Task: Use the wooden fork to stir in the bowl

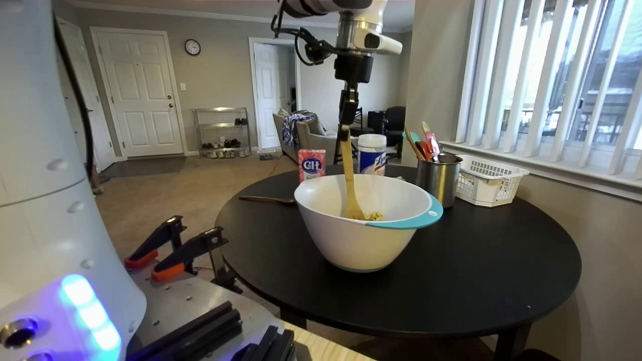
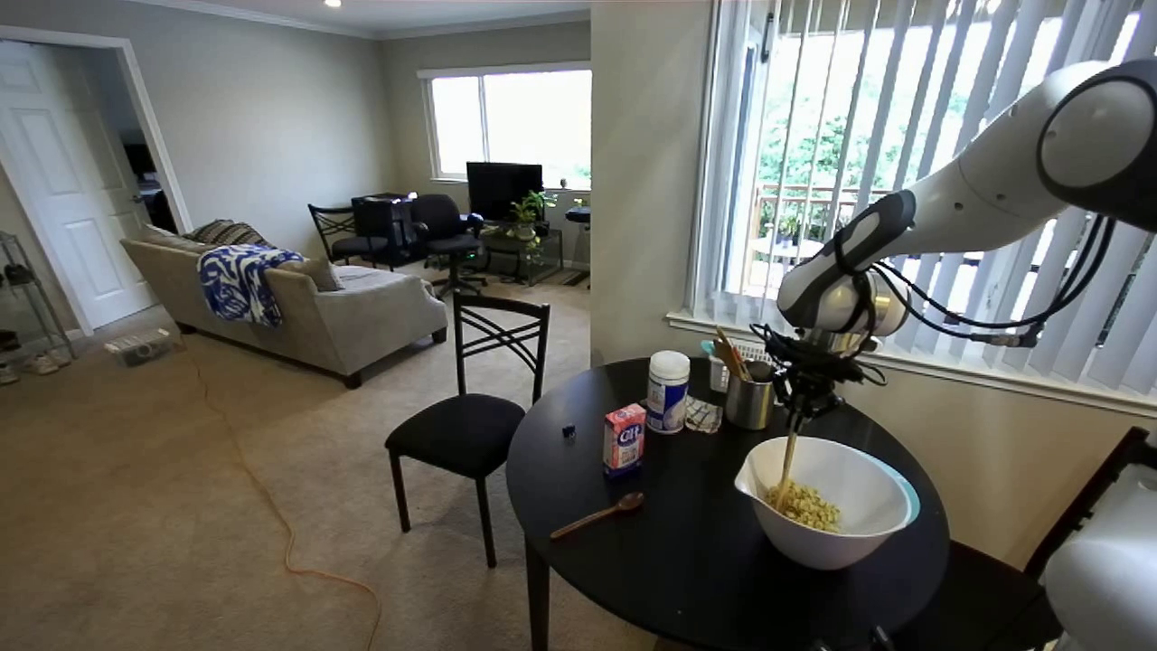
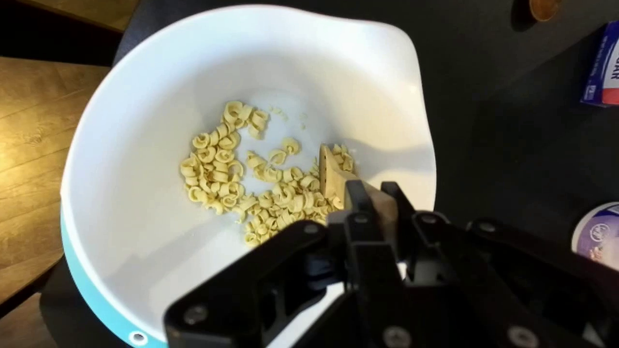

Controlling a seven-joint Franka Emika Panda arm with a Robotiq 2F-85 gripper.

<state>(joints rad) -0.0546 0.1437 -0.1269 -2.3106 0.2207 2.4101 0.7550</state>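
The white bowl (image 1: 346,245) with a turquoise rim section stands on the black round table (image 1: 481,281). It shows in both exterior views (image 2: 818,550) and in the wrist view (image 3: 140,125). Curled yellow pasta (image 3: 285,198) lies on its bottom, mostly in a curved band. The light wooden fork (image 1: 347,165) stands steeply in the bowl, its wide end down among the pasta (image 2: 807,506). My gripper (image 1: 344,131) is above the bowl, shut on the fork's handle. In the wrist view the fingers (image 3: 375,193) have wood between them. The fork's tip is partly hidden by pasta.
A brown wooden spoon (image 2: 597,515) lies on the table. A pink sugar box (image 2: 624,438), a white-capped canister (image 2: 667,393), a folded cloth (image 2: 702,415) and a metal utensil pot (image 1: 440,180) stand or lie behind the bowl. A white basket (image 1: 494,183) is by the window.
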